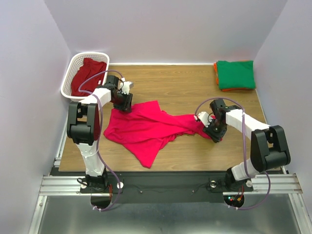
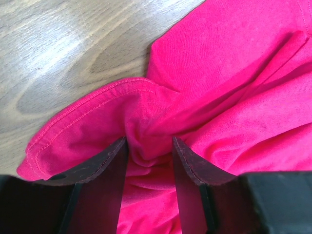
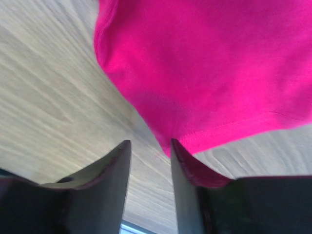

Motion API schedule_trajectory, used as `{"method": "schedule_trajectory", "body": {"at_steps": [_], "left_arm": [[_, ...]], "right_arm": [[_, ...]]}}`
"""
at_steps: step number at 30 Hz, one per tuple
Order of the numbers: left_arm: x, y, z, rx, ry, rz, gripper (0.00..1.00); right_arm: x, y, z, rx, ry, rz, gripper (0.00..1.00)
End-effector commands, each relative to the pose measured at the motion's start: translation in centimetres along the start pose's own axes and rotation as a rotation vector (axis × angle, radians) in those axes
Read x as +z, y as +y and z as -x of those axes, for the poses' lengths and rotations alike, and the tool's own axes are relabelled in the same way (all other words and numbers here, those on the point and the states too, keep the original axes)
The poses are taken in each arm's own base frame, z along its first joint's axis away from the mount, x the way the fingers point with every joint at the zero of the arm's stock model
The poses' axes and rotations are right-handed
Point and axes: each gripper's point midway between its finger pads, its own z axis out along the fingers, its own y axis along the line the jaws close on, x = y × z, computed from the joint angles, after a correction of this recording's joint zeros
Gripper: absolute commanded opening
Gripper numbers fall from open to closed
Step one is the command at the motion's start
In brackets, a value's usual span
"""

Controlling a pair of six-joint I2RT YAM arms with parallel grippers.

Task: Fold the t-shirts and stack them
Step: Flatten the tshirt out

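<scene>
The bright pink-red t-shirt lies crumpled and spread across the middle of the wooden table. My left gripper is at its far left corner. In the left wrist view the jaws are part open around a bunched fold of the pink-red shirt beside a hemmed edge. My right gripper is at the shirt's right end. In the right wrist view it is slightly open with bare table between the jaws, and the shirt's hem touches the right fingertip. The crimson t-shirt lies in the basket. The green t-shirt lies folded on the orange one at the far right.
A white lattice basket stands at the far left corner, just behind my left arm. Grey walls close in the table on the left, back and right. The metal mounting rail runs along the near edge.
</scene>
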Motion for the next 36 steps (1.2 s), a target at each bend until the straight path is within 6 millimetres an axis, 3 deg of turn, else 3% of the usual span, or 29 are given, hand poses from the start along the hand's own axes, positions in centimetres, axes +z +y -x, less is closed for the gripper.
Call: {"method": "schedule_trajectory", "body": {"at_steps": [1, 7, 9, 13, 14, 21, 25, 27, 36], "left_arm": [[-2.9, -1.2, 2.9, 0.062, -0.092, -0.019, 0.52], [-4.7, -1.9, 5.2, 0.138, -0.145, -0.016, 0.52], [-5.5, -2.5, 6.4, 0.176, -0.172, -0.027, 0.52], [-7.1, -5.6, 9.5, 0.33, -0.271, -0.043, 0.55], [-6.8, -6.0, 9.9, 0.358, -0.274, -0.035, 0.55], [-2.3, -9.5, 11.7, 0.496, -0.24, -0.061, 0.58], [1.3, -10.4, 12.6, 0.52, -0.222, -0.057, 0.62], [1.8, -11.1, 13.4, 0.536, -0.233, -0.056, 0.63], [6.0, -11.4, 12.1, 0.591, -0.166, -0.037, 0.67]], "right_arm": [[1.1, -0.7, -0.3, -0.017, 0.015, -0.041, 0.41], [2.6, -1.1, -2.3, -0.03, 0.074, -0.096, 0.41], [2.7, -1.0, -2.3, -0.029, 0.07, -0.091, 0.33], [2.9, -0.8, -2.3, -0.022, 0.074, -0.083, 0.01], [2.9, -0.8, -2.3, -0.018, 0.072, -0.081, 0.01], [1.7, -1.1, -1.3, -0.002, 0.036, -0.094, 0.01], [1.3, -1.2, -1.1, 0.004, 0.031, -0.096, 0.0], [1.2, -1.1, -1.2, 0.011, 0.032, -0.095, 0.01], [1.3, -0.7, -1.6, 0.021, 0.042, -0.086, 0.0]]}}
